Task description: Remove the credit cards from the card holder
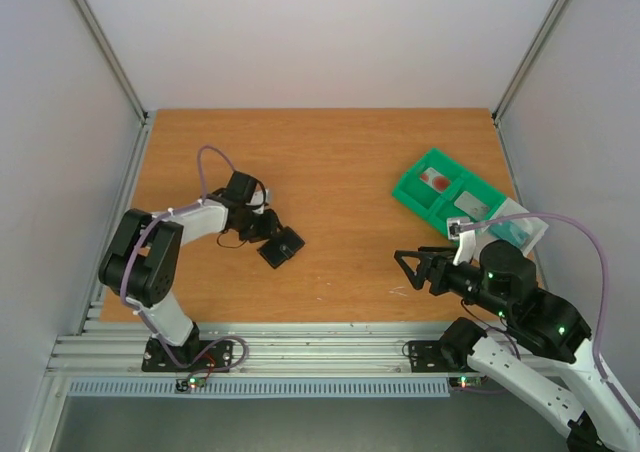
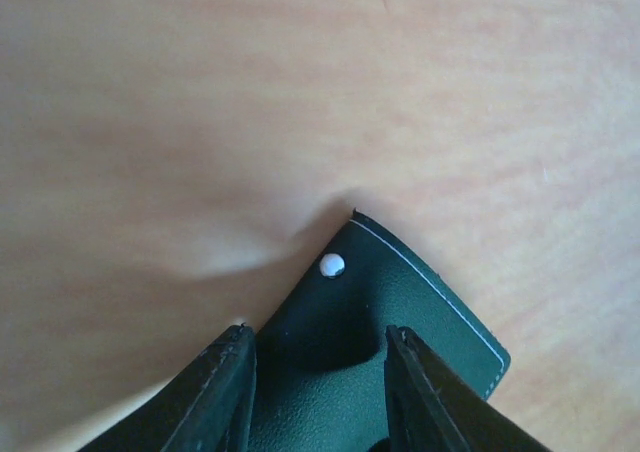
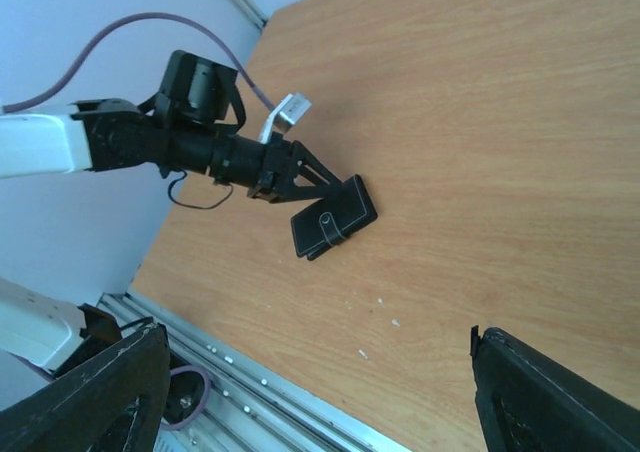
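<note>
Right wrist view shows the wallet (image 3: 335,217) lying shut on the table (image 3: 480,122), its snap tab (image 3: 328,222) fastened across the front; the left claw (image 3: 325,182) reaches in low and touches the wallet's far edge. In the left wrist view its fingers (image 2: 215,392) stand part-way apart, with the wallet's corner and a silver stud (image 2: 331,265) showing between and beyond them; the leather runs under both fingers, so I cannot tell whether the claw is grasping it or only pressing on it. The right claw (image 1: 403,270) is released, spread wide with nothing in it; it hovers over bare table, well apart from the wallet and near the green tray (image 1: 410,194). No cards show at the wallet; a pale piece (image 1: 470,207) lies in one tray compartment, too small to name.

The step in hand looks like the very first: securing the wallet so it can be opened. The next move probably calls for a firm hold from the left claw; then the right claw must cross over and pull the tab free without dragging the wallet, since smooth leather may slide on the wood.
</note>
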